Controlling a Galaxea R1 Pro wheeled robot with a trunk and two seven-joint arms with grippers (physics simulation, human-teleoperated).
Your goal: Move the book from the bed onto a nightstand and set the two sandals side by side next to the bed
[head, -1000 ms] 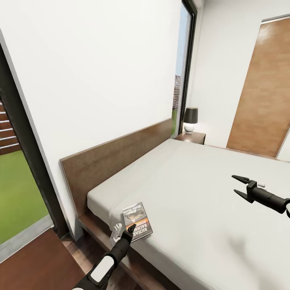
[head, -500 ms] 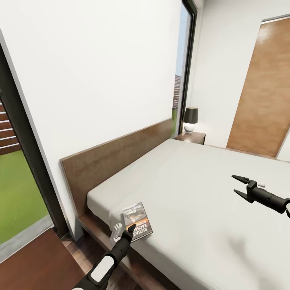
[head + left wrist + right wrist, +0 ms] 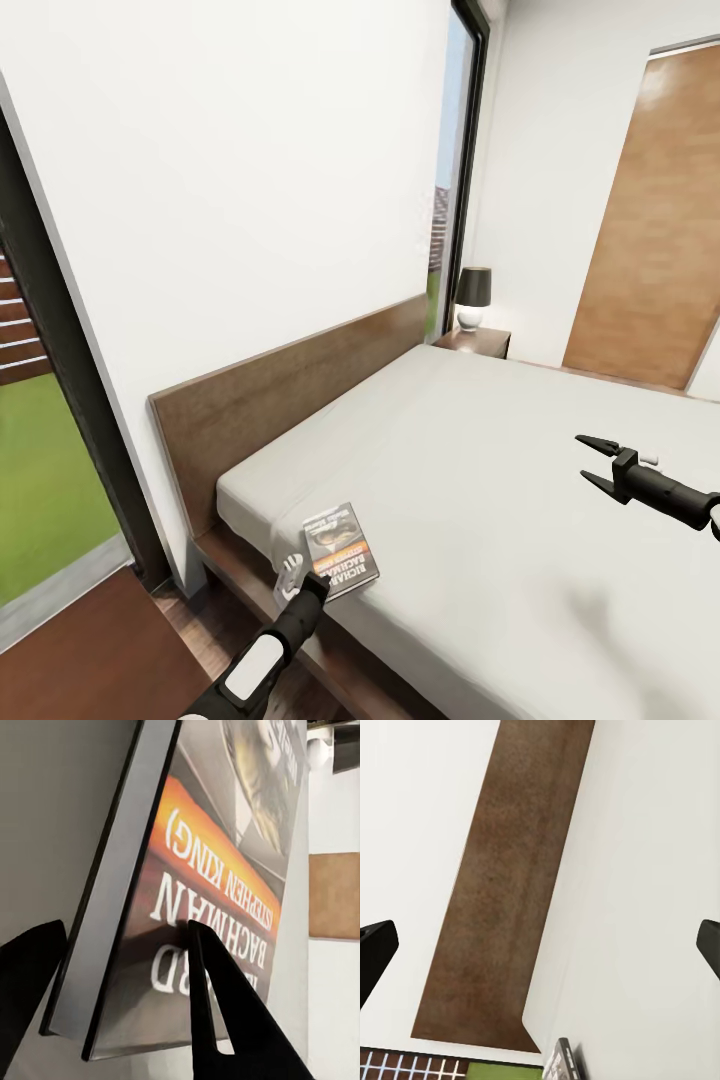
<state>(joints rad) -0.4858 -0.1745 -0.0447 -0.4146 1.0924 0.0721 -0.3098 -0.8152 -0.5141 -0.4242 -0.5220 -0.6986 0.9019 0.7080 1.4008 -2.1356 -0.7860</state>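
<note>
While the book [image 3: 341,549] lies on the bed [image 3: 480,470] corner at lower centre, left gripper [image 3: 322,578] fingers straddling its near edge, one above the cover, one beneath, not visibly clamped, right gripper [image 3: 592,461] spread wide over the mattress at right, nightstand [image 3: 476,342] with lamp [image 3: 473,297] at upper centre.

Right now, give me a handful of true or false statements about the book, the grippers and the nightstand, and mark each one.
1. The book lies on the bed near its corner by the headboard. True.
2. The left gripper has one finger on each side of the book's edge. True.
3. The right gripper is shut on a sandal. False: it hovers open over the mattress, holding nothing.
4. The far nightstand carries a lamp. True.
5. The book rests on that nightstand. False: it is on the bed.
</note>
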